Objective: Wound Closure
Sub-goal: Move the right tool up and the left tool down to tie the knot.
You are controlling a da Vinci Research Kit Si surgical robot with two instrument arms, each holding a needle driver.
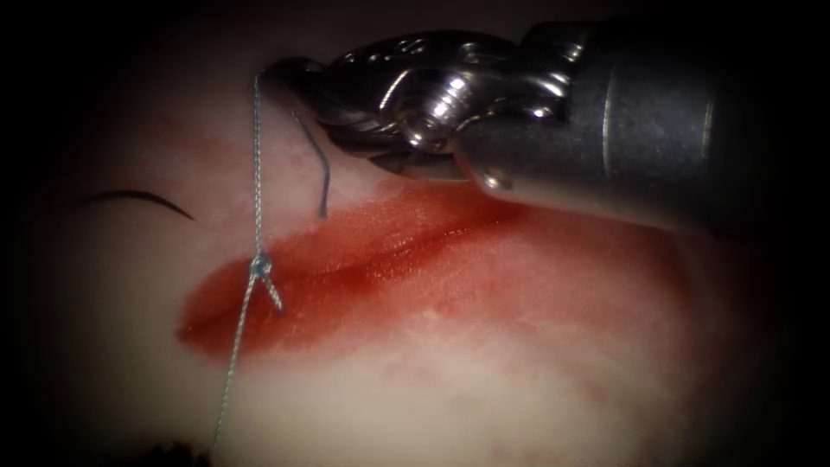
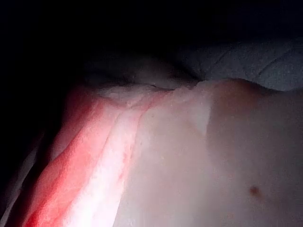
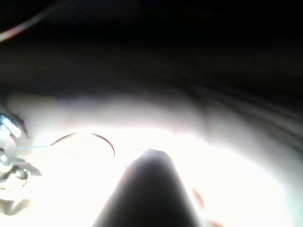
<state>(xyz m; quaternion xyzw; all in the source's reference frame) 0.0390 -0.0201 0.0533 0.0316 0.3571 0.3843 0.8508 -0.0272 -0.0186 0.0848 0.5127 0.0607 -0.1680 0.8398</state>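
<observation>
On tissue (image 1: pixel 484 380): one needle (image 1: pixel 138 200), one thread (image 1: pixel 257 173) in right hand (image 1: pixel 290 79).

Endoscope view: looked down from above and in front, very near, onto the tissue (image 1: pixel 484 372), the cut (image 1: pixel 415 251) running from 8 toward 2 o'clock and the right tool (image 1: pixel 298 82) entering from 2 o'clock. Left wrist view: sat low and close, facing along the tissue (image 2: pixel 189 161) surface at a grazing angle. Right wrist view: looked along its own shaft, sharing with the endoscope view the curved needle (image 3: pixel 90 137) (image 1: pixel 138 199) lying on the tissue.
</observation>
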